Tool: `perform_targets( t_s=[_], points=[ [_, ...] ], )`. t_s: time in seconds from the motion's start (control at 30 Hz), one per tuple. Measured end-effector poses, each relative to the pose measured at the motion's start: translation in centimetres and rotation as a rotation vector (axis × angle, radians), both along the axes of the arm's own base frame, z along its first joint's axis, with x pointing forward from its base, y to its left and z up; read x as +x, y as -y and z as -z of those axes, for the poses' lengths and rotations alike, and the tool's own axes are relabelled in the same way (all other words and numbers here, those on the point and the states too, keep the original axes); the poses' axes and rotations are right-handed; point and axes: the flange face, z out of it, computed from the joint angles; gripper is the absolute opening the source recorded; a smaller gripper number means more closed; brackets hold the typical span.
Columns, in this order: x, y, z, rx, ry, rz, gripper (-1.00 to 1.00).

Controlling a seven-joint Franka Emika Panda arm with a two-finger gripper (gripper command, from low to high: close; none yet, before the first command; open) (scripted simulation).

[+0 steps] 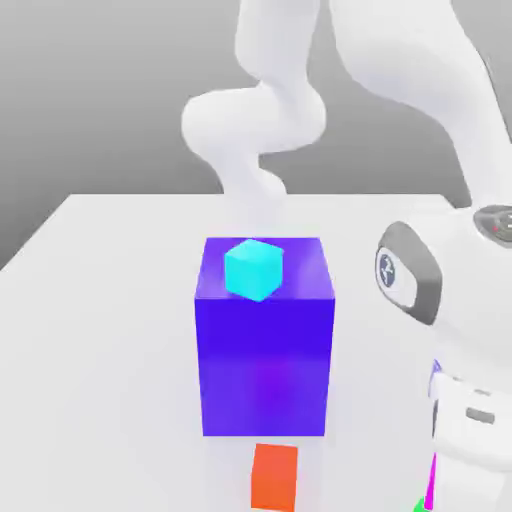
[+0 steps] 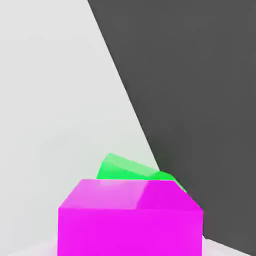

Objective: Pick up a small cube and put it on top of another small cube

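Though cubic, magenta cube (image 2: 130, 220) squarely upright.

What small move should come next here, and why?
Probably bring the held magenta cube over the green one, lower it and release. In the hand view it sits right beneath the camera, with a green cube just behind it near the table edge, so keep the descent straight.

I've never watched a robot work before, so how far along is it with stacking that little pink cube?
Nothing looks stacked by it yet. The hand view has the magenta-pink cube close before the camera, a green block just behind it. In the exterior view the arm bends low at the right edge. Only placing it on another small cube remains; the cyan cube already tops the big blue-violet cube.
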Motion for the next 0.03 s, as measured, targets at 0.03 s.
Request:
perform_targets(
  t_s=[0.03],
  points=[
    [0.00, 0.00, 0.00, 0.000, 0.000, 0.000, 1.00]
  ],
)
